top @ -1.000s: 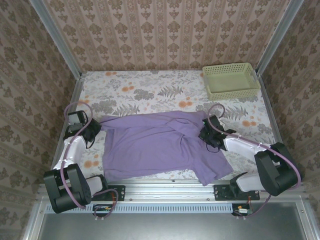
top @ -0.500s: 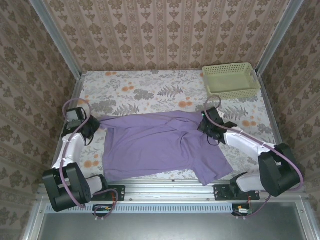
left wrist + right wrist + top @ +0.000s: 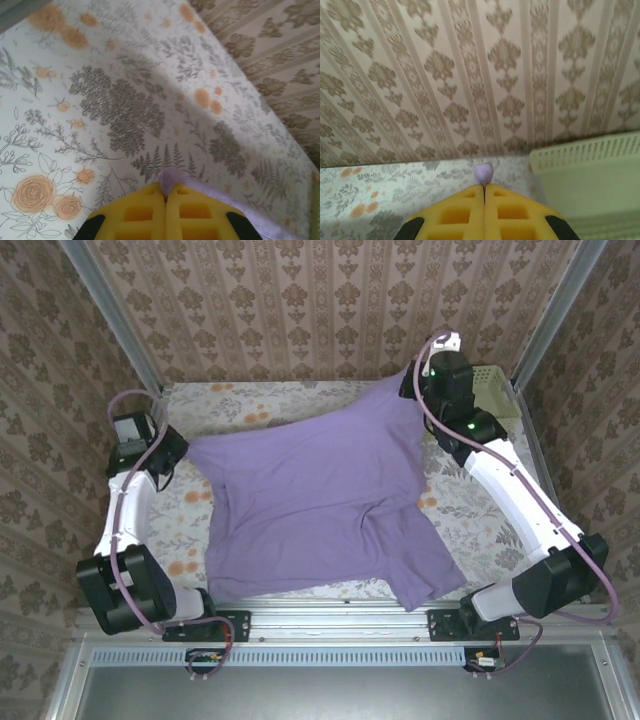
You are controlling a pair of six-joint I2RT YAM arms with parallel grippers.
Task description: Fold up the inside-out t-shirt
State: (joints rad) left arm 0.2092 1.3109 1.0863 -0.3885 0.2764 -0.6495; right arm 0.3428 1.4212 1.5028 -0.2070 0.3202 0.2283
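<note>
The lavender t-shirt [image 3: 310,510] hangs stretched between both arms above the floral table, its lower part still lying near the front edge. My left gripper [image 3: 183,447] is shut on the shirt's left corner; a purple tuft [image 3: 172,177] pokes out between its yellow fingers [image 3: 145,212]. My right gripper [image 3: 410,390] is raised high at the back right, shut on the other corner, with a small purple nub [image 3: 483,173] sticking out above its fingers [image 3: 510,215].
A pale green mesh basket [image 3: 495,400] stands at the back right corner, just behind the right arm, also seen as the green basket [image 3: 590,175] in the right wrist view. Patterned walls close in the back and sides. The floral table surface [image 3: 260,405] lies bare at the back left.
Both arms have lifted and pulled apart, the right one far up and back. The shirt has risen from lying flat and crumpled to being spread out, stretched between the grippers.
</note>
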